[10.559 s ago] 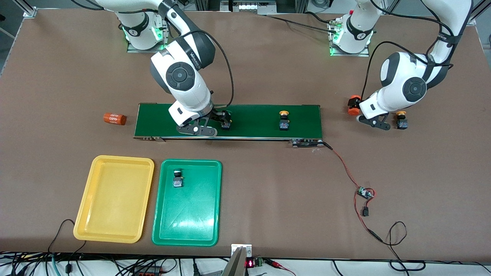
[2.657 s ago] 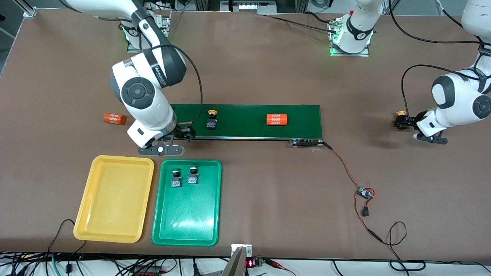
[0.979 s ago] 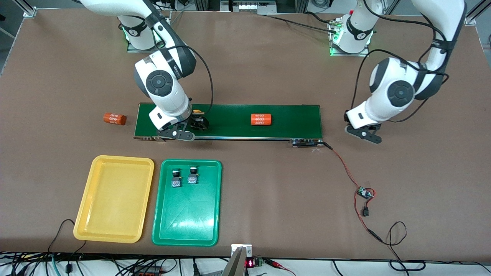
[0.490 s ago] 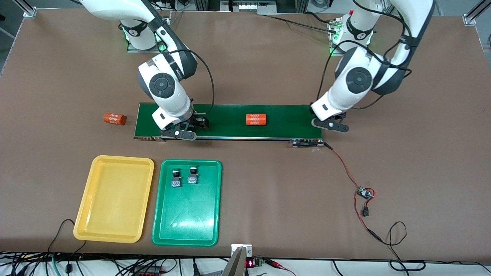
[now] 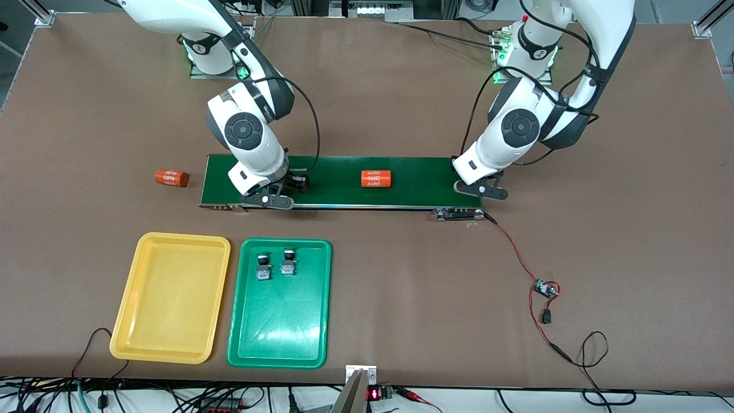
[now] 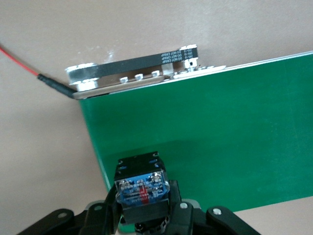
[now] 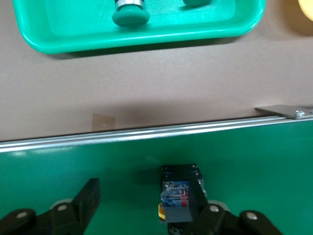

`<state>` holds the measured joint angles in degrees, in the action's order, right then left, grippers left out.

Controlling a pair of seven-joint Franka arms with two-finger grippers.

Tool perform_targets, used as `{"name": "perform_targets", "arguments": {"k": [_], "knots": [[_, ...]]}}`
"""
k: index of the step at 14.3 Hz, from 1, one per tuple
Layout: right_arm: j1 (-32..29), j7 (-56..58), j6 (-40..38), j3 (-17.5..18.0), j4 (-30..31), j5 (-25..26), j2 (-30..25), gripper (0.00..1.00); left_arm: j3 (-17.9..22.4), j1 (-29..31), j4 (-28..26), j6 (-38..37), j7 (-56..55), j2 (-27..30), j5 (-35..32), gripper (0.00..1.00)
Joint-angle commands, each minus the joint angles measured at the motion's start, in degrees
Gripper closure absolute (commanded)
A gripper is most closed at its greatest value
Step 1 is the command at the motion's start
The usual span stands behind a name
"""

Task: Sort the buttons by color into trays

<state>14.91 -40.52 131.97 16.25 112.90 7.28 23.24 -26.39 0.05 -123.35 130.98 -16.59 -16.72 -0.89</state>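
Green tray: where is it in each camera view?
Front view: green tray, beside the yellow tray, nearer the camera than the belt.
Left wrist view: not in it.
Right wrist view: its rim, with a green button inside.
Shared landmark: the green belt, in all three views.

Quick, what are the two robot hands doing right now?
Left tool: shut on a button, over the end of the green belt.
Right tool: open around a yellow button on the belt.

My brown counter [image 5: 401, 86] carries the conveyor belt [image 5: 413, 183], yellow tray [image 5: 131, 298], green tray [image 5: 239, 321], and an orange cylinder [image 5: 171, 178].
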Motion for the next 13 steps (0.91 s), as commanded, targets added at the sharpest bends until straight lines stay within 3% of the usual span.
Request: {"name": "perform_targets", "arguments": {"k": [1, 6, 8, 9, 10, 11, 13], "knots": [[-1.99, 4.65, -6.79, 0.54, -1.88, -0.08, -2.41, 0.11, 0.29, -1.71, 3.37, -0.47, -0.37, -2.08, 1.77, 1.00], [-2.08, 4.66, -10.25, 0.63, -2.78, -0.08, -2.93, 0.08, 0.37, -3.30, 5.57, -0.38, -0.72, -4.90, 1.24, 0.98], [-2.16, 4.66, -9.63, 0.63, -1.46, -0.08, -2.93, 0.08, 0.37, -3.39, 6.28, -0.38, -0.90, -5.69, 0.80, 0.92], [-2.60, 4.66, -9.54, 0.63, -0.50, -0.08, -3.02, 0.08, 0.37, -3.39, 6.89, -0.46, -0.90, -6.04, 0.80, 0.82], [-2.87, 4.75, -9.46, 0.63, 0.21, 0.01, -3.20, 0.08, 0.37, -3.39, 7.33, -0.38, -0.90, -6.31, 0.80, 0.49], [-2.96, 5.27, -9.28, 0.63, 1.17, 0.10, -3.63, 0.08, 0.46, -3.39, 7.42, -0.38, -0.20, -6.57, 0.80, 0.06], [-3.83, 7.29, -8.14, 0.54, 2.85, 0.27, -4.34, 0.08, 0.37, -3.30, 8.47, -0.73, -0.11, -5.61, 0.71, 0.00]]}}
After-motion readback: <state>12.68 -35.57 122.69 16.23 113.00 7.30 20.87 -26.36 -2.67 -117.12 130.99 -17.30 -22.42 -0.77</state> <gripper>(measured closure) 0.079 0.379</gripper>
